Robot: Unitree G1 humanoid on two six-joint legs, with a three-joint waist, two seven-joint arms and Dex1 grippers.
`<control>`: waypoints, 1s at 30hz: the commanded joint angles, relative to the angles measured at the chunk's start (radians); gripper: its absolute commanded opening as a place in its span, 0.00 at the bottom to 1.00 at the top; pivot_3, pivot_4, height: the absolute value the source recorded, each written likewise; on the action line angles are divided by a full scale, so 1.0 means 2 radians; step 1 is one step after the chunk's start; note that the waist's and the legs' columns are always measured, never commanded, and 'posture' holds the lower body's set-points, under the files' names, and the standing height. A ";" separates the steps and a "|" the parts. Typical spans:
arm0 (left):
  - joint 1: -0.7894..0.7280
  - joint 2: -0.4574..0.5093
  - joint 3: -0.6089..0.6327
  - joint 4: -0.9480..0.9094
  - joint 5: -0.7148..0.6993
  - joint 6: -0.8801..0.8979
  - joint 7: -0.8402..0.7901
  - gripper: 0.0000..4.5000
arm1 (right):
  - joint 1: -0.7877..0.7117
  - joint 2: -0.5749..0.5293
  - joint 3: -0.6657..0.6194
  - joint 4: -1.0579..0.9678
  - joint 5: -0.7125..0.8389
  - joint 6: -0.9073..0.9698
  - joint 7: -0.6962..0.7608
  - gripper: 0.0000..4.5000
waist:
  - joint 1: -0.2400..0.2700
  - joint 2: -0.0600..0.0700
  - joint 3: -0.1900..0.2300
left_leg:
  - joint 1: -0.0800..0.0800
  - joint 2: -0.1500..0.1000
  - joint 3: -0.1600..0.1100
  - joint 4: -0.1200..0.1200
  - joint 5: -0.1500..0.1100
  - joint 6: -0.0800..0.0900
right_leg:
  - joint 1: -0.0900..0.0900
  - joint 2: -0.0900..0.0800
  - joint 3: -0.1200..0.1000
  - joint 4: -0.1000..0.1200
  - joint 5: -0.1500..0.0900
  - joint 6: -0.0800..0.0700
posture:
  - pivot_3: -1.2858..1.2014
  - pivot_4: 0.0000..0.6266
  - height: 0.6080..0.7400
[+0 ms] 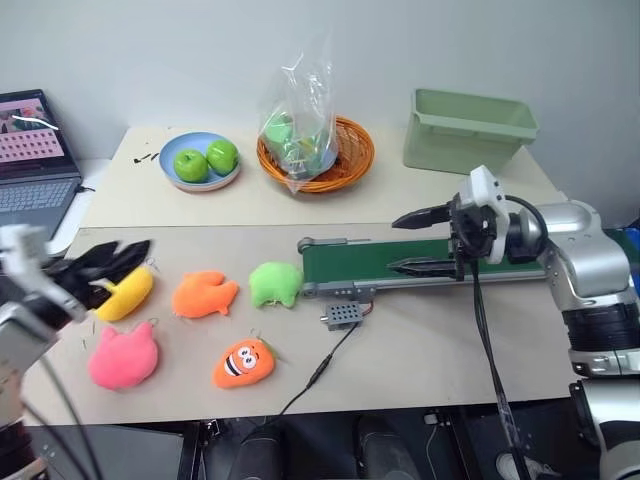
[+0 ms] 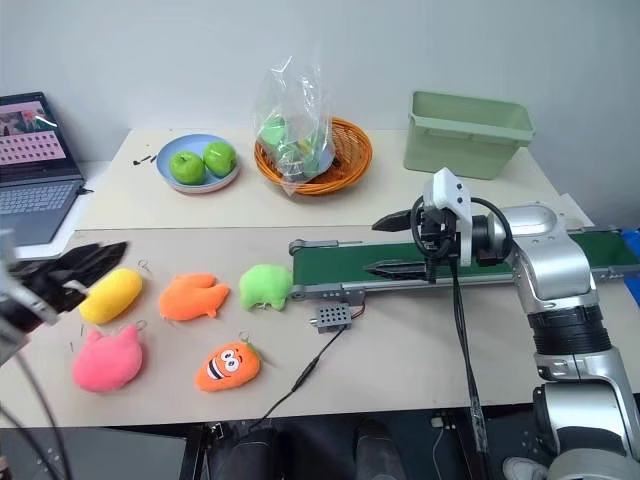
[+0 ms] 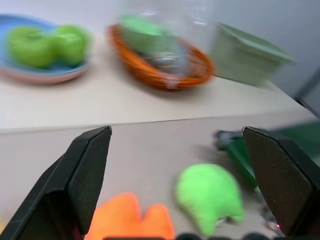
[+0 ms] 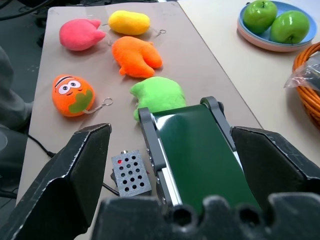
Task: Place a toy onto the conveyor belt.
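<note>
On the counter, near its front left corner, the pink plush toy lies ungrasped | our left gripper hovers near it, fingers spread, likely to reach it | our right gripper waits empty, fingers spread, above the conveyor belt, which carries nothing.

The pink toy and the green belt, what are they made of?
The pink toy looks like soft fuzzy plush fabric: matte, puffy, rounded edges. The green belt looks like smooth rubber or plastic sheet with a slight sheen, stretched in a grey frame that seems to be metal.
</note>
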 commanded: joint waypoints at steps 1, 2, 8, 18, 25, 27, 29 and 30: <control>0.031 -0.008 0.064 0.007 -0.035 0.014 0.021 0.99 | -0.020 0.005 -0.004 0.003 -0.002 -0.016 0.005 1.00 | 0.001 0.000 0.000 | 0.000 0.000 0.000 0.000 0.000 0.000 | 0.000 0.000 0.000 0.000 0.000 0.000 | 0.52 0.24 1.00; 0.051 -0.012 0.085 0.011 -0.065 0.037 0.015 0.99 | -0.022 0.007 -0.002 0.006 -0.004 -0.018 0.007 1.00 | 0.002 0.000 0.000 | 0.000 0.000 0.000 0.000 0.000 0.000 | 0.000 0.000 0.000 0.000 0.000 0.000 | 0.52 0.24 1.00; 0.142 -0.003 0.172 0.074 -0.137 0.095 0.011 0.99 | -0.030 0.013 0.004 0.020 -0.011 -0.027 0.015 1.00 | 0.002 0.000 0.000 | 0.000 0.000 0.000 0.000 0.000 0.000 | 0.000 0.000 0.000 0.000 0.000 0.000 | 0.52 0.24 1.00; 0.187 -0.030 0.127 0.100 -0.156 0.121 -0.020 0.99 | -0.036 0.012 0.006 0.023 -0.016 -0.030 0.021 1.00 | 0.004 0.000 0.000 | 0.007 0.000 0.000 -0.001 0.000 -0.001 | 0.006 0.000 -0.001 -0.001 -0.001 -0.001 | 0.52 0.24 1.00; 0.165 -0.055 0.108 0.123 -0.184 0.136 -0.006 0.99 | -0.036 -0.006 -0.002 0.016 -0.020 -0.025 0.022 1.00 | 0.004 0.000 0.000 | 0.007 0.000 0.000 -0.001 0.000 -0.001 | 0.006 0.000 -0.001 0.000 -0.001 -0.002 | 0.52 0.24 1.00; 0.166 -0.049 0.111 0.137 -0.180 0.128 -0.007 0.99 | -0.034 -0.011 -0.004 0.013 -0.019 -0.023 0.021 1.00 | 0.002 0.000 0.000 | 0.007 0.000 0.000 -0.001 0.000 -0.001 | 0.006 0.000 -0.001 0.000 -0.001 -0.002 | 0.52 0.24 1.00; 0.167 -0.045 0.118 0.143 -0.184 0.124 -0.004 0.99 | -0.031 -0.016 -0.004 0.013 -0.020 -0.024 0.019 1.00 | 0.001 0.000 0.000 | 0.007 0.000 0.000 -0.002 0.000 -0.001 | 0.006 0.000 0.000 0.000 -0.001 -0.002 | 0.52 0.24 1.00; 0.167 -0.043 0.121 0.146 -0.187 0.124 -0.004 0.99 | -0.029 -0.017 -0.005 0.013 -0.019 -0.024 0.019 1.00 | 0.001 0.000 0.000 | 0.007 0.000 0.000 -0.002 0.000 -0.001 | 0.006 0.000 0.000 0.000 -0.001 -0.002 | 0.52 0.24 1.00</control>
